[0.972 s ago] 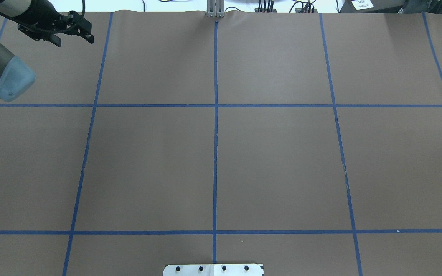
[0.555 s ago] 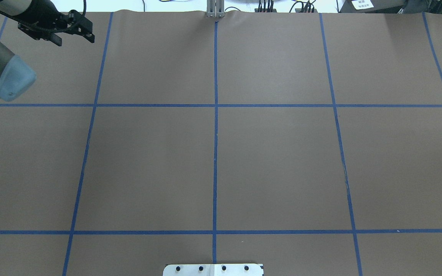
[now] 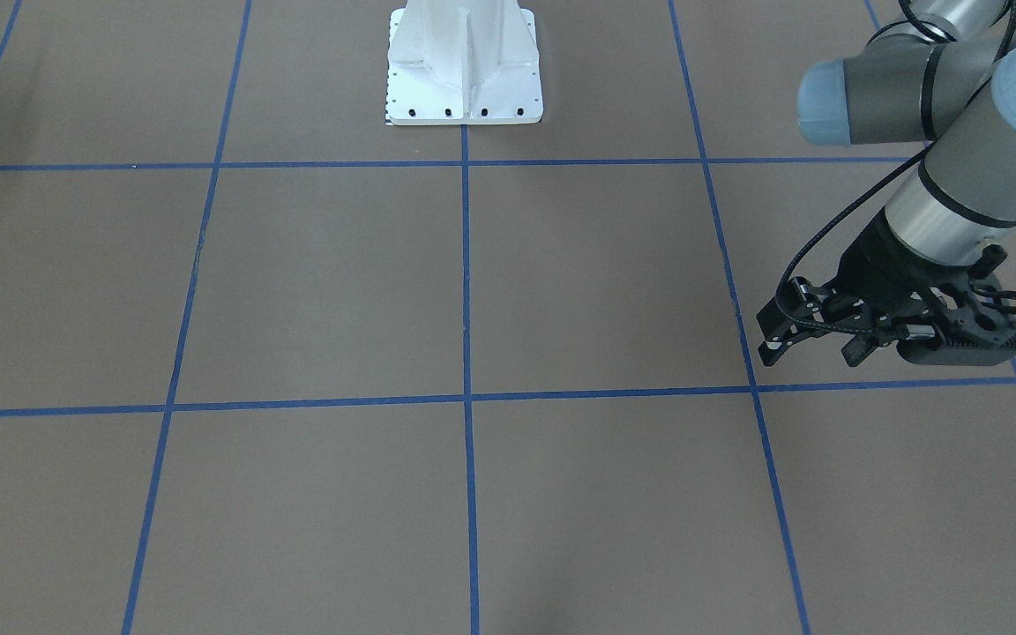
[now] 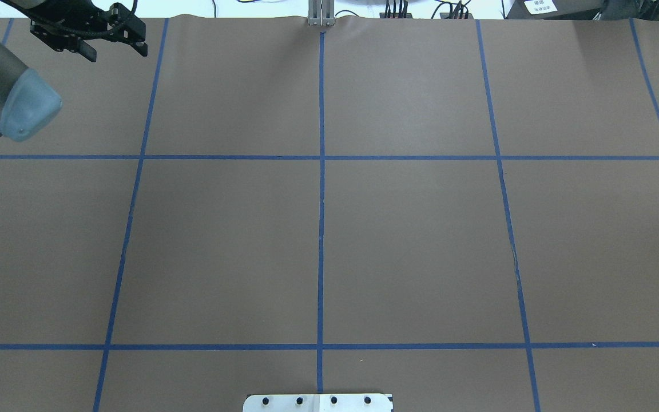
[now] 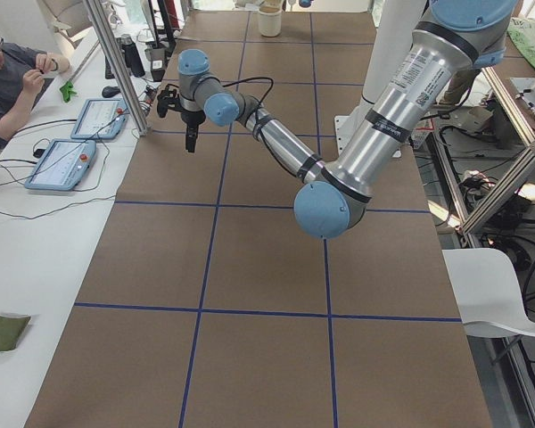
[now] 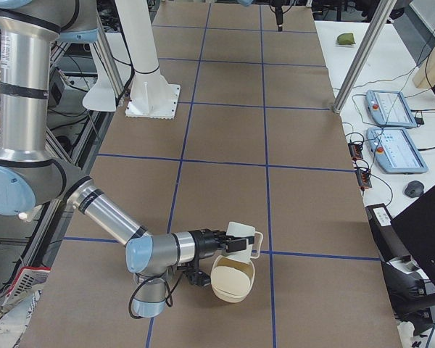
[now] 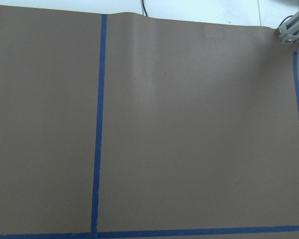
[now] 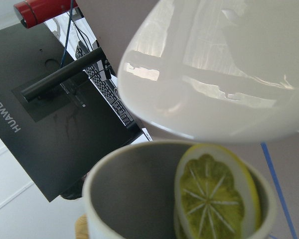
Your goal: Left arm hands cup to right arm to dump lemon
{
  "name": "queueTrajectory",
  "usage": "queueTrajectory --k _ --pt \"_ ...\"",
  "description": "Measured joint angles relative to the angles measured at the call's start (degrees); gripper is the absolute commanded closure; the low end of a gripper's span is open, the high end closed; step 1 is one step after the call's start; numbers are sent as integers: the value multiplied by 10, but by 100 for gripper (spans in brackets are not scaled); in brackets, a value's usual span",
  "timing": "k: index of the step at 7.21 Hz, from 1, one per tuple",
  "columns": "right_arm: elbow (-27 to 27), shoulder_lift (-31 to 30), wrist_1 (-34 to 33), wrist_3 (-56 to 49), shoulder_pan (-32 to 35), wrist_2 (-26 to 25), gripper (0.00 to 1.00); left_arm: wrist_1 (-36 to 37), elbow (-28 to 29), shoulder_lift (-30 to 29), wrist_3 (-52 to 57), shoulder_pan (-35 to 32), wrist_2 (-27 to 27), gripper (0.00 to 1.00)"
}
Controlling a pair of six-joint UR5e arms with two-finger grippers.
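Two grippers show. We see the left gripper spread wide and empty above the brown paper-covered table. The cream-white mug is held tipped in the right gripper. A yellow-green lemon slice sits inside the mug's grey mouth.

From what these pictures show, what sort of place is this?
Probably a robotics lab. The left arm and right arm stand at a table covered with brown paper and a blue tape grid. Control tablets with red buttons lie on a side bench.
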Motion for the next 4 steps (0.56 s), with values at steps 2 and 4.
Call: queueTrajectory --k 2,4 --pt "0 2 -1 64 25 36 89 16 -4 -7 0 0 0 0" --pt "0 8 -2 115 34 65 87 19 -5 -7 0 0 0 0"
